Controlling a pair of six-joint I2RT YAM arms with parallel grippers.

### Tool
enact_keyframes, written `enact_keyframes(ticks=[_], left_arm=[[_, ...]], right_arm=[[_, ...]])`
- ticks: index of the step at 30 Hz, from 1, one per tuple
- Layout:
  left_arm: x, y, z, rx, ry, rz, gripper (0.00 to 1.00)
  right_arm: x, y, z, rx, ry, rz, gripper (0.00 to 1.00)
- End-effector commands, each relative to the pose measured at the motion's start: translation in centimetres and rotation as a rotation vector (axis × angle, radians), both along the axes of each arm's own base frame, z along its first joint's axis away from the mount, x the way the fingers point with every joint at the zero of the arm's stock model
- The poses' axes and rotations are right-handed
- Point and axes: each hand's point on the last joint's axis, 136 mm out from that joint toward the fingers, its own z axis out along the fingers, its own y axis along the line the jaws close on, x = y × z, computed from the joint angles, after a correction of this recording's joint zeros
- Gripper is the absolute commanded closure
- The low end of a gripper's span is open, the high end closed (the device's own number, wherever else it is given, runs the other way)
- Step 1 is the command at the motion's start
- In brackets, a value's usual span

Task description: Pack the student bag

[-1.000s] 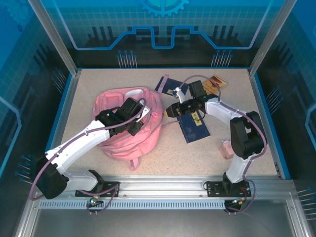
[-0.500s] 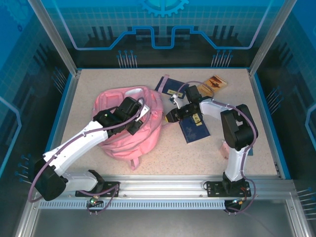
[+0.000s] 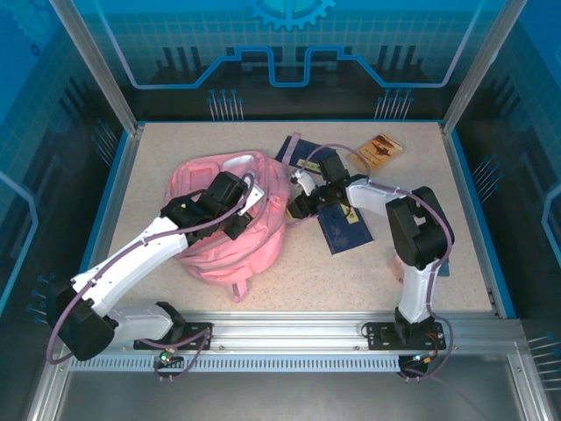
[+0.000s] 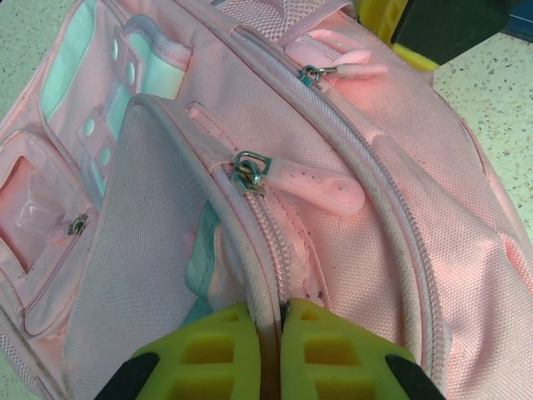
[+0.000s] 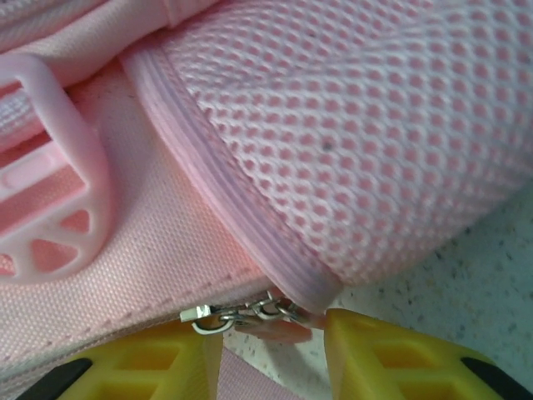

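The left gripper is clenched on the student bag. Its two yellow fingers are almost closed, pinching the piped edge of a zip opening. Just beyond the fingertips the zip track runs up to a metal slider with a pink rubber pull lying across the fabric. To the left of that edge a flap stands open onto a pale pink lining. Farther up, a second pink pull rests on another zip line near the top of the bag.

The right gripper has its jaws parted. A small metal zip ring and the end of a pink pull sit in the gap between its yellow fingers. I cannot tell whether the pads press on them. Directly above lies a thick piped seam, with pink mesh fabric on its far side and a pink plastic buckle to the left. Speckled tabletop shows at the right.

From above, the bag lies slumped left of the tabletop's middle, closer to the left edge than the right. The left arm reaches over it from the near left corner, and the right arm meets its right side. A dark blue booklet lies just right of the bag. Another sits toward the far edge, and a small brown item lies toward the far right corner.
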Motion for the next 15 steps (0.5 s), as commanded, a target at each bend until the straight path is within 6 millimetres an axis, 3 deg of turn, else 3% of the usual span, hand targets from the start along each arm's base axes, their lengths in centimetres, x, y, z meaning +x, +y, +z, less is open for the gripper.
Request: enact_keyframes(ticks=[1, 7, 15], left_arm=[[1.3, -1.7, 5.1, -0.112, -0.152, -0.056, 0.94], [1.2, -1.3, 5.2, -0.104, -0.153, -0.060, 0.94], [1.2, -0.8, 5.0, -0.106, -0.155, -0.038, 0.95]], right_arm=[[-0.3, 1.4, 1.6, 0.046, -0.147, 0.085, 0.63], [0.2, 1.5, 2.1, 0.028, -0.224, 0.097, 0.71], [0.4, 1.1, 3.1, 0.009, -0.295, 0.088, 0.95]])
